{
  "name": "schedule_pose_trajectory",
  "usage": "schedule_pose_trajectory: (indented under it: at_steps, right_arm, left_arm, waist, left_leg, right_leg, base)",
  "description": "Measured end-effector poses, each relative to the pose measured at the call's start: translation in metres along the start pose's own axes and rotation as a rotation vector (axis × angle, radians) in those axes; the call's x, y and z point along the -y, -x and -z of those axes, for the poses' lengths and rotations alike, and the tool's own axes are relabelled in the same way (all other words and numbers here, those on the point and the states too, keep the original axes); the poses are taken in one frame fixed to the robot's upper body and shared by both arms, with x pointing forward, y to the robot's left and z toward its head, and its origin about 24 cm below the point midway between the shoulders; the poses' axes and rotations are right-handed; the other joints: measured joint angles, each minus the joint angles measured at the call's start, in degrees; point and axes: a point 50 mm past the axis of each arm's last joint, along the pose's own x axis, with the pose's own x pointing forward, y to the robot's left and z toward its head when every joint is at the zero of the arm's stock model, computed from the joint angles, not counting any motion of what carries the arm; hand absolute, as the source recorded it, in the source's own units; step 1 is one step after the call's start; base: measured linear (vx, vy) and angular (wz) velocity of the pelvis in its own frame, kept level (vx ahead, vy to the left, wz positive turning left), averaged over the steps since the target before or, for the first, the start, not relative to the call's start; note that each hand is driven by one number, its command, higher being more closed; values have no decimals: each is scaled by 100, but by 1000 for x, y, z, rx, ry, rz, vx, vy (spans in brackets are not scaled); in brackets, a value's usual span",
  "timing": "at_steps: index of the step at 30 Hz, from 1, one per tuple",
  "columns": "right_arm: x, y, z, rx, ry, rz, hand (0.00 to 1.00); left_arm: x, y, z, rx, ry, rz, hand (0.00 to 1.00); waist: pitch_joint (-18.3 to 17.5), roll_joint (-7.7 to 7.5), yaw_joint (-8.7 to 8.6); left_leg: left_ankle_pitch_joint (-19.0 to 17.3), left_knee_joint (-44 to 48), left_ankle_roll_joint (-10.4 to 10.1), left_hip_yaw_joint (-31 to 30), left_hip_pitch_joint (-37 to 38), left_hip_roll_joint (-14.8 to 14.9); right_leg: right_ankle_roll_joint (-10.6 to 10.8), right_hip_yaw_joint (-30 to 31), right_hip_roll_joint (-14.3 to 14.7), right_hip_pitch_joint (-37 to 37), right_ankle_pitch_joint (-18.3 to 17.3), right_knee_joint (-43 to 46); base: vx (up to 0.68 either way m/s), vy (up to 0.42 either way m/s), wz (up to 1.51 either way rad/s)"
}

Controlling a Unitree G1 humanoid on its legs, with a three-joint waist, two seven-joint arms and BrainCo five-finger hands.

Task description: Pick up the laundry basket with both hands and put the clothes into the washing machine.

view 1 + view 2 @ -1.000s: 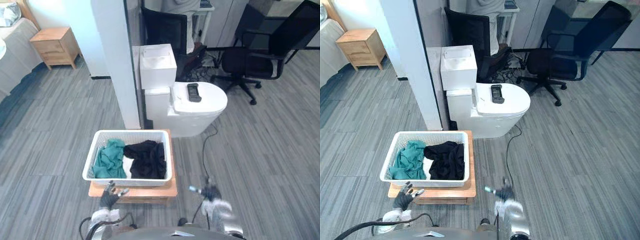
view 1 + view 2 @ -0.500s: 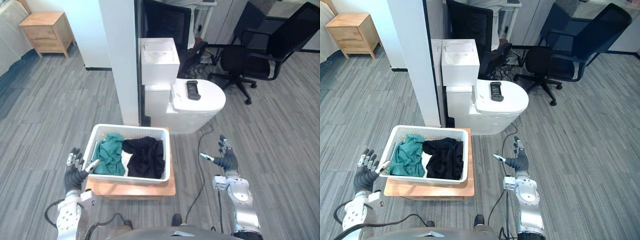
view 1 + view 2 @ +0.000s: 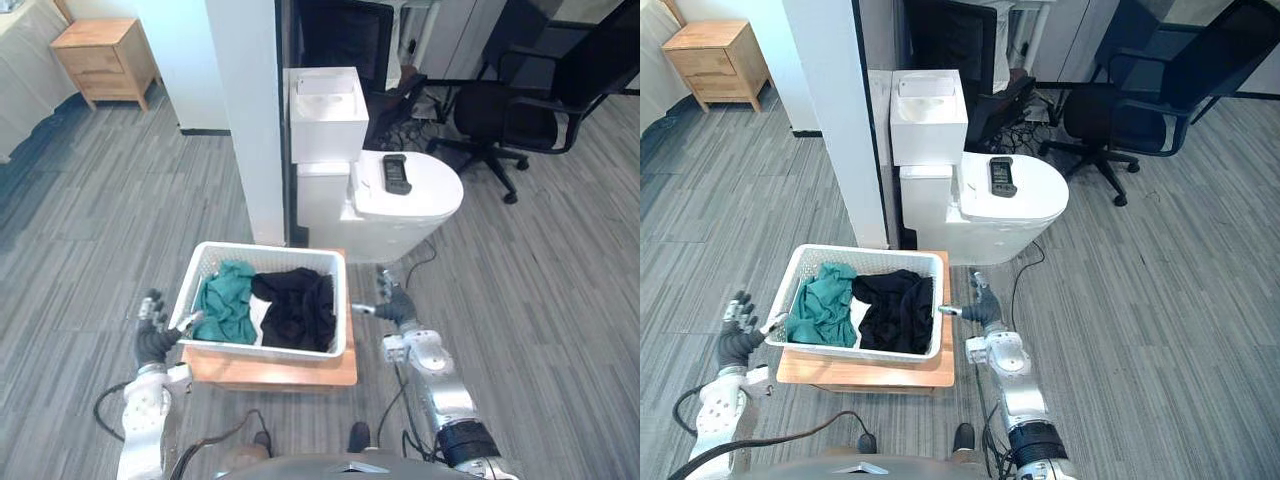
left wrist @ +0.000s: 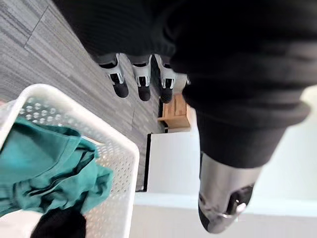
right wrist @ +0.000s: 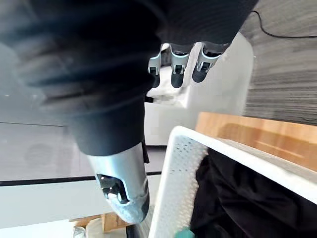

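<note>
Fingers [image 4: 119, 85] spread wide on left hand [image 3: 153, 342] and right hand [image 3: 396, 304], each beside the laundry basket [image 3: 270, 248], clothes [image 3: 292, 312] inside

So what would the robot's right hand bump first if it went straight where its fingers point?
Probably the white toilet-shaped unit just ahead of the right hand, though depth is unclear.

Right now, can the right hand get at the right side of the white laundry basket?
Probably yes. The right hand is open beside the right wall of the laundry basket, thumb pointing at the rim, nothing between them. The wooden stand underneath sits below the rim.
</note>
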Motion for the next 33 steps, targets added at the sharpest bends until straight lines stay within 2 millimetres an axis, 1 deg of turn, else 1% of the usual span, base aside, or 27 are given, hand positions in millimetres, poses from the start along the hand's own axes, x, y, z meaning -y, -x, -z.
schedule_pose_trajectory:
  at_steps: [1,4,6,9,10,16,23,26,28,29,32,33]
  right_arm:
    - [0,0,8,-34,-25,-1,0]
    - [1,2,22,-94,-91,11,0]
    - [1,2,24,-104,-98,17,0]
    - [0,2,26,-113,-96,18,0]
    - [-10,1,28,-127,-127,12,0]
    - [-10,2,30,-131,-128,13,0]
    - [-6,7,38,-170,-161,34,0]
    - [-1,8,40,-182,-177,51,0]
    - [8,7,37,-176,-157,65,0]
    - [11,7,36,-172,-149,67,0]
    - [25,-1,22,-132,-118,79,0]
    - [27,-2,21,-129,-113,81,0]
  left_arm:
    - [5,-2,6,-26,-2,22,0]
    - [10,-3,20,-86,-7,46,0]
    - [12,-3,23,-101,-10,52,0]
    - [16,-4,22,-95,-13,63,0]
    - [20,-7,26,-115,-54,90,0]
    - [20,-7,26,-116,-54,90,0]
    - [18,-7,27,-120,-53,66,0]
    - [4,-9,24,-119,-45,-3,0]
    - [-13,-11,19,-98,-38,-92,0]
    - [-18,-11,18,-96,-37,-116,0]
    - [-42,-12,14,-80,-38,-229,0]
    - [-44,-12,13,-77,-41,-239,0]
  waist:
    - [9,13,12]
    - [13,18,-5]
    - [13,18,-31]
    - [15,14,-31]
    - [98,-212,-50]
    - [99,-210,-53]
    - [99,-203,-73]
    - [100,-200,-65]
    - [96,-179,-45]
    - [90,-171,-37]
    - [76,-140,44]
    - [76,-140,59]
  left_leg:
    - [0,-1,0,25,11,5]
    - [6,-11,4,82,20,6]
    - [15,-21,4,95,21,2]
    - [103,-134,1,102,45,0]
    - [633,-814,-15,100,250,-10]
    - [633,-813,-15,102,269,-10]
    - [617,-755,-11,107,502,-14]
    - [577,-634,-26,105,497,-1]
    - [533,-584,-63,104,409,1]
    - [529,-584,-53,104,387,1]
    - [552,-610,-77,97,230,34]
    - [562,-614,-82,92,220,39]
  right_leg:
    - [-9,16,5,-1,10,-2]
    - [-16,40,9,-13,61,-47]
    - [-15,50,10,-13,91,-78]
    - [-21,49,15,-19,139,-128]
    - [26,30,13,-117,292,-137]
    - [26,32,13,-102,292,-136]
    - [27,38,4,159,291,-135]
    - [24,29,9,213,292,-136]
    - [9,27,14,195,256,-146]
    - [10,29,15,175,239,-156]
    - [59,29,27,24,156,-148]
    - [58,27,34,17,157,-140]
  base:
    - [-46,-7,-9]
    - [-48,-6,-12]
    - [-42,-6,-6]
    - [-41,-12,0]
    - [0,0,0]
    - [0,0,0]
    - [-27,-4,0]
    - [-105,-29,1]
    - [-131,-37,1]
    - [-136,-35,-2]
    - [-75,-36,-6]
    - [-21,-32,5]
